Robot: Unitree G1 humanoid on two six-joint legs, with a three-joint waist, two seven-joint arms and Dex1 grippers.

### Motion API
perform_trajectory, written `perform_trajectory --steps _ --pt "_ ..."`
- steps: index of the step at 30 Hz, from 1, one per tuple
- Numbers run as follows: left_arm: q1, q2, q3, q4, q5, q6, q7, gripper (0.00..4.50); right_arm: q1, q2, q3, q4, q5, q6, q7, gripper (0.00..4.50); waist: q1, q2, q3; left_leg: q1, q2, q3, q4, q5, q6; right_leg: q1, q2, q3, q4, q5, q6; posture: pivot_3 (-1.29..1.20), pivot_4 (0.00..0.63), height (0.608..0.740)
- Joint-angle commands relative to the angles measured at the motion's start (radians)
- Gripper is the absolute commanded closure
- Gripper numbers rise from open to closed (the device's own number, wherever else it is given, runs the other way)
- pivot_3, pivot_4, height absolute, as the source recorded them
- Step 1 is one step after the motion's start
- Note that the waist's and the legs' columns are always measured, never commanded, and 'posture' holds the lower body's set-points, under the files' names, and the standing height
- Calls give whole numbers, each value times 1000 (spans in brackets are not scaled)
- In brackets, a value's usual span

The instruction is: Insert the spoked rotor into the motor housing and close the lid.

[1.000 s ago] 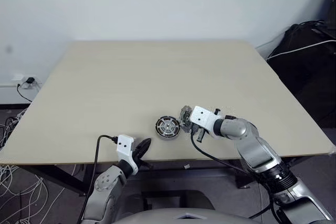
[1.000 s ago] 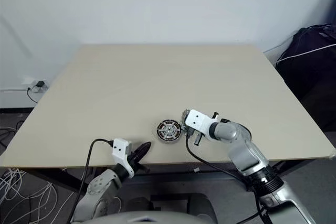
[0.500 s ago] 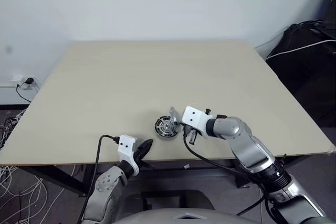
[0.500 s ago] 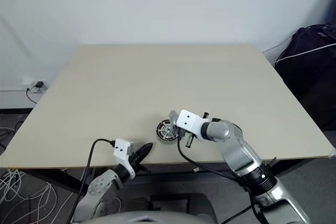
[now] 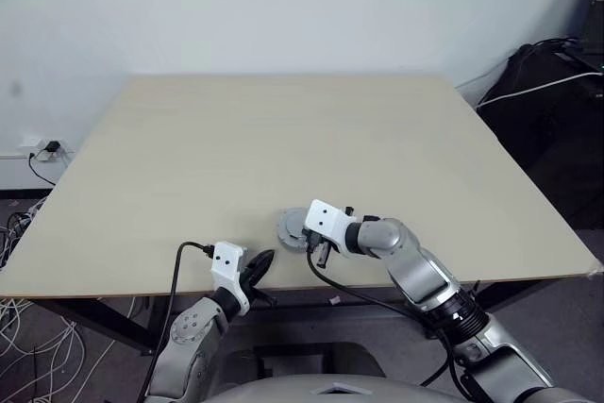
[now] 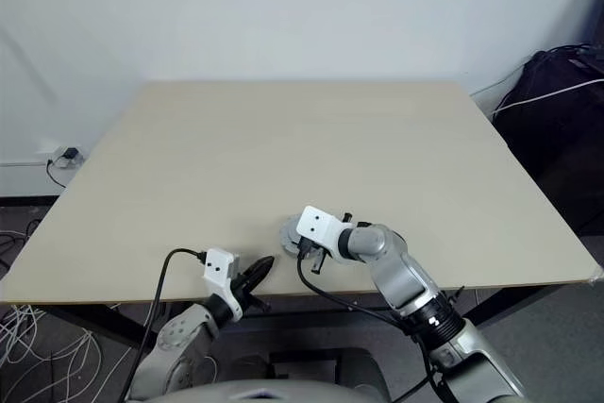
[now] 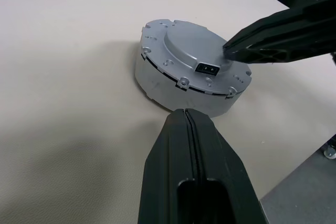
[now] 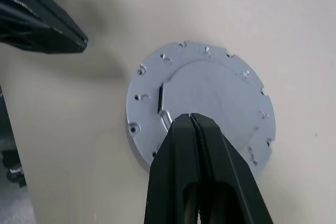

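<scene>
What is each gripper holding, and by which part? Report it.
Nothing is held. The left gripper is shut and empty, just short of the lid. The right gripper is shut too, its tips over the lid's top face without clamping it.

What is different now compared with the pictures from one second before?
The right gripper carried the lid leftward and set it flat over the motor housing, hiding the windings; its shut fingers now rest on the lid's top. The left gripper stayed shut near the table edge.
</scene>
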Motion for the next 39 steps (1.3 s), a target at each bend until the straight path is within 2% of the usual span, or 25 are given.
perform_trajectory --steps 1,3,6,9,21,29,39 --pt "-11 -5 0 -42 -6 -9 2 4500 12 12 4 21 14 2 -2 4444 -1 -1 -1 1 0 0 0 0 0 0 0 0 0 0 0 0 0 740" --pt "-9 -5 -1 -42 -6 -11 2 4500 23 22 -20 0 38 -13 -8 4444 -1 -1 -1 1 0 0 0 0 0 0 0 0 0 0 0 0 0 740" --pt "-8 -6 -2 -44 -6 -13 3 4500 46 80 -121 -58 138 -57 -29 4444 0 -2 -1 0 0 0 0 0 0 0 0 0 0 0 0 0 0 740" --pt "-7 -5 -3 -45 -7 -11 3 4500 56 87 -148 -87 164 -68 -39 3879 0 0 0 -2 0 0 0 0 0 -2 0 0 0 0 0 0 0 740" --pt "-13 2 -8 -56 -8 7 -1 4500 47 109 -152 -19 210 -90 -60 49 0 0 0 -2 0 0 0 0 0 -1 0 0 0 0 0 0 0 740" --pt "-11 1 -2 -54 -10 5 0 4500 -2 107 -113 115 189 -122 -35 20 -2 0 0 -2 0 0 0 0 0 -1 0 0 0 0 0 0 0 740" --pt "-14 -1 3 -45 -8 -3 2 4500 -68 120 -161 258 206 -188 -47 20 -4 0 0 -2 0 0 0 0 0 -1 0 0 0 0 0 0 0 740"
